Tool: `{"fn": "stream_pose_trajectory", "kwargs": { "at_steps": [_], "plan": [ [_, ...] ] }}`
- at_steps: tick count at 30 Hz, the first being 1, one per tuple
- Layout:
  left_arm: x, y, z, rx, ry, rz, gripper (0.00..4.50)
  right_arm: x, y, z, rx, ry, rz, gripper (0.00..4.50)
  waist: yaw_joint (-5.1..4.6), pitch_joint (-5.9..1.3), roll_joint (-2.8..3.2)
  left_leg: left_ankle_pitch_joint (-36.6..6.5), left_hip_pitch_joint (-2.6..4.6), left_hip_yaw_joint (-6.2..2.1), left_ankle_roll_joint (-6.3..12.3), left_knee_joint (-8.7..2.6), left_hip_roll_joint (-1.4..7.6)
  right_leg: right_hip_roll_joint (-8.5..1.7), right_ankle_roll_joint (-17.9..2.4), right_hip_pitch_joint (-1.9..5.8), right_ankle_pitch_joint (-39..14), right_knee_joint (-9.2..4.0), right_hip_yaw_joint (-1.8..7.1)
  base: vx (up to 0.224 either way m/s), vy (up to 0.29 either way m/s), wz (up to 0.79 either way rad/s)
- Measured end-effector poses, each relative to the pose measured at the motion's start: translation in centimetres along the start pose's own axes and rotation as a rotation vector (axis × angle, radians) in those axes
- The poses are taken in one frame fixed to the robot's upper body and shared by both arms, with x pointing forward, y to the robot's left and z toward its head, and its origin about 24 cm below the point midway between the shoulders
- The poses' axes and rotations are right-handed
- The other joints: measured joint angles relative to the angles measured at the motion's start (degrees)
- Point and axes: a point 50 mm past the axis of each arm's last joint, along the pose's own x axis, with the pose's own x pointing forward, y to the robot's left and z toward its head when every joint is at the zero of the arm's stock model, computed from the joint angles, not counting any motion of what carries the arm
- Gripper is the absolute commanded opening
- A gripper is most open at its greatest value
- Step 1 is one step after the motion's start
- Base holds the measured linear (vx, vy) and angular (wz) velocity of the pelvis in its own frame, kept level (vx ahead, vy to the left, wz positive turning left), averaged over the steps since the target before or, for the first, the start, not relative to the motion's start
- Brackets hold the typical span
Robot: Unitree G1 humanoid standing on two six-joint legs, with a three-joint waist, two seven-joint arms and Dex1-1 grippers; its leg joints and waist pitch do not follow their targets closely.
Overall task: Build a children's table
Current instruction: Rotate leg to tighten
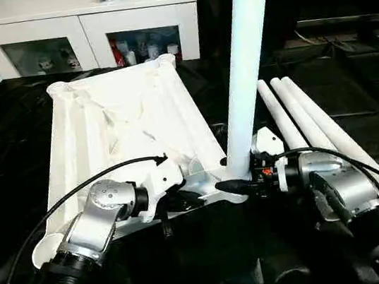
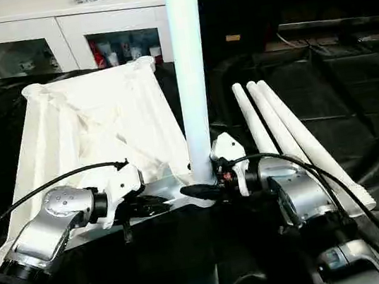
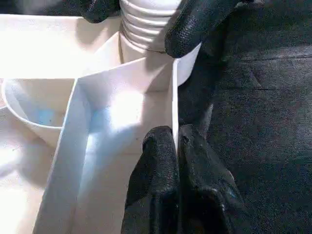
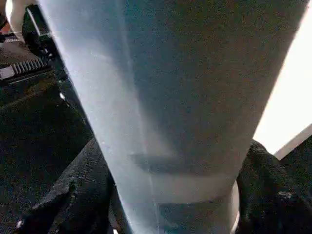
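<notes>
The white table top [image 1: 115, 124] lies upside down on black cloth, ribbed underside up. One white tube leg [image 1: 246, 69] stands upright in its near right corner socket. My right gripper [image 1: 242, 183] is at the base of that leg, its black fingers [image 4: 83, 195] pressed against both sides of the tube just above the socket. My left gripper [image 3: 176, 134] is shut on the thin near rim wall of the table top [image 3: 122, 112], close to the same corner. The leg's threaded end [image 3: 146, 24] shows in the left wrist view.
Three more white legs [image 1: 315, 123] lie side by side on the cloth to the right of the top. A white glass-door cabinet [image 1: 86, 22] stands behind the far edge. Black cloth [image 1: 350, 68] covers the whole work area.
</notes>
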Motion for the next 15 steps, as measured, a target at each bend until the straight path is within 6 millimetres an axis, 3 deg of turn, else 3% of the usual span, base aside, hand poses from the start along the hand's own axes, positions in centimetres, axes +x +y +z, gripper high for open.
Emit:
{"fn": "stream_pose_trajectory", "kwargs": {
  "at_steps": [3, 10, 15],
  "plan": [
    [0.2, 0.2, 0.0, -0.006, 0.001, 0.029, 0.00, 0.5, -0.1, -0.2, 0.020, -0.021, -0.050, 2.70, -0.10, -0.02, -0.01, -0.03, 0.09, 0.00, -0.05, 0.06, 0.00, 0.00, 0.00, 0.11, 0.03, 0.06, 0.01, 0.000, 0.000, 0.00],
    [2.0, 1.7, 0.5, -0.075, 0.008, 0.199, 0.00, 3.1, -1.8, -0.6, 0.155, -0.102, -0.394, 2.69, -1.36, 0.00, -0.04, -0.03, 0.86, 0.00, -0.16, -0.09, -0.03, 0.00, 0.28, 0.63, 0.05, -0.07, 0.05, 0.000, 0.000, 0.00],
    [3.4, 2.6, 1.1, -0.113, 0.014, 0.304, 0.00, 4.9, -2.9, 0.0, 0.224, -0.114, -0.610, 2.69, -1.65, -0.01, -0.02, -0.03, 0.99, -0.01, -0.17, -0.16, -0.04, 0.00, 0.30, 0.65, 0.07, -0.11, 0.04, 0.000, 0.000, 0.00]
  ]
}}
